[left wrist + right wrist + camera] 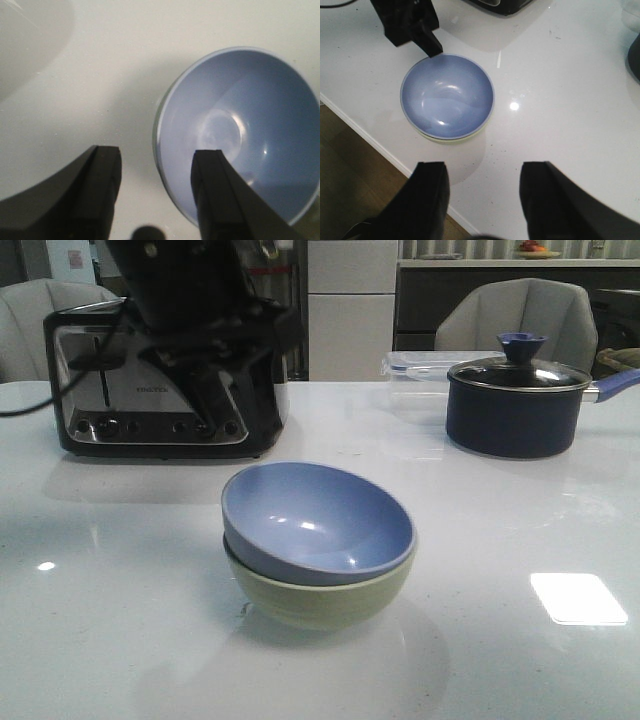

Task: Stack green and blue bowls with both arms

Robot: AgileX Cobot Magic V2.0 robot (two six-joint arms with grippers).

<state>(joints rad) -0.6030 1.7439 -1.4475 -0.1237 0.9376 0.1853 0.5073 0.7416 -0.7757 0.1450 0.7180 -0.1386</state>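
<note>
- Nearest me, the blue bowl (pixel 318 523) sat nested in the green bowl (pixel 318 600), tilted a little, at the middle of the white table (pixel 120 640).
- At ten o'clock from the bowls stood the toaster (pixel 165 380), a black arm in front of it.
- At two o'clock sat the navy lidded pot (pixel 517 400), a clear container (pixel 420 365) behind it.
- The left gripper (pixel 156 192) hung spread wide, holding nothing, one finger (pixel 222 195) over the blue bowl's rim.
- The right gripper (pixel 482 200) hovered wide and empty, apart from the bowls.
</note>
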